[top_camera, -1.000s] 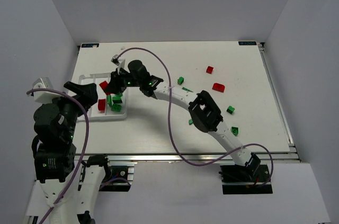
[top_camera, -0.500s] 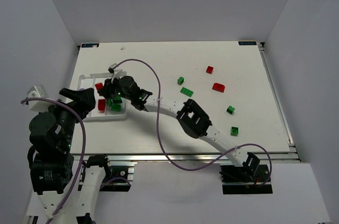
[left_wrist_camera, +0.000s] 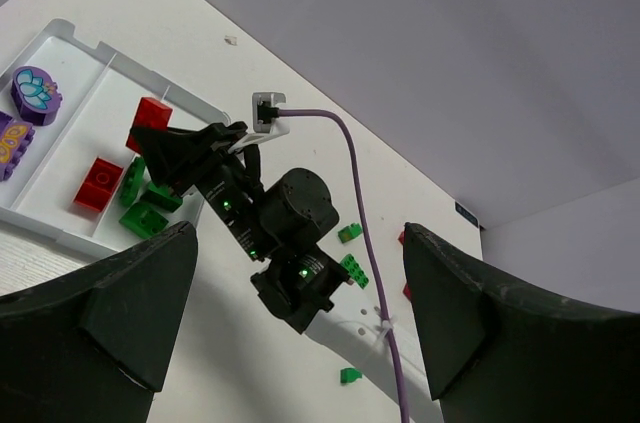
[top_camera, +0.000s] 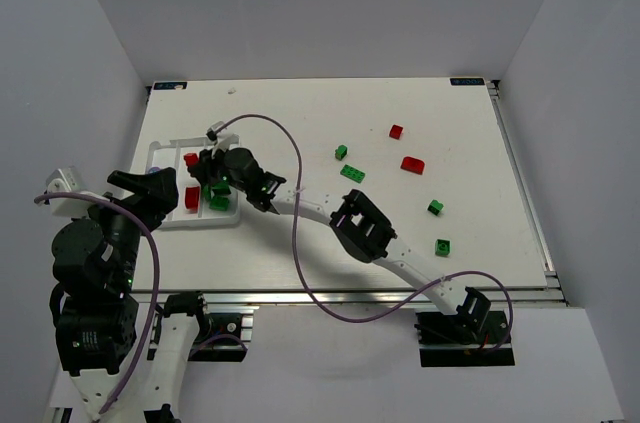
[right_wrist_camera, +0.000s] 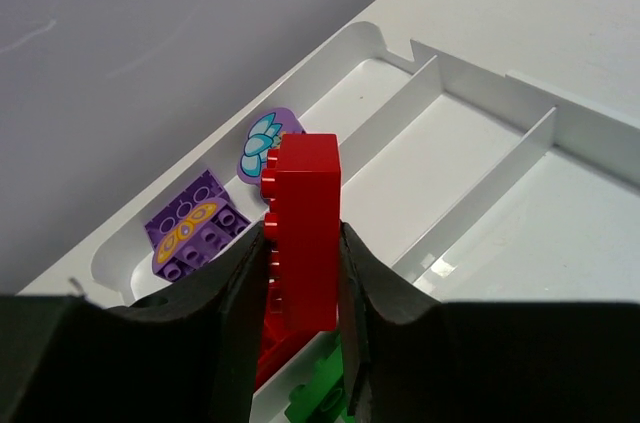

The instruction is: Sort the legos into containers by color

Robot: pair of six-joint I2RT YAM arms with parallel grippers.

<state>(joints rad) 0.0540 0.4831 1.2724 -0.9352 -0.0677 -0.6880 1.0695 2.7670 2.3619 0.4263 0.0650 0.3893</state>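
The white compartment tray (top_camera: 160, 153) lies at the table's left. My right gripper (top_camera: 202, 163) reaches over it, shut on a red brick (right_wrist_camera: 305, 233) held upright just above a compartment with another red brick. Two purple rounded pieces (right_wrist_camera: 190, 233) lie in the tray's end compartment. The left wrist view shows the tray (left_wrist_camera: 60, 38) holding purple pieces (left_wrist_camera: 35, 93), a red brick (left_wrist_camera: 100, 183) and green bricks (left_wrist_camera: 145, 213). My left gripper (left_wrist_camera: 300, 343) is open and empty, raised near the tray's front edge (top_camera: 150, 188).
Loose bricks lie on the table's right half: green ones (top_camera: 341, 152), (top_camera: 352, 173), (top_camera: 435, 207), (top_camera: 442, 247) and red ones (top_camera: 396, 131), (top_camera: 412, 165). The right arm and its purple cable (top_camera: 300, 233) stretch across the middle.
My right gripper has moved left and down over the tray with the red brick. The left arm has drawn back slightly toward the near left.
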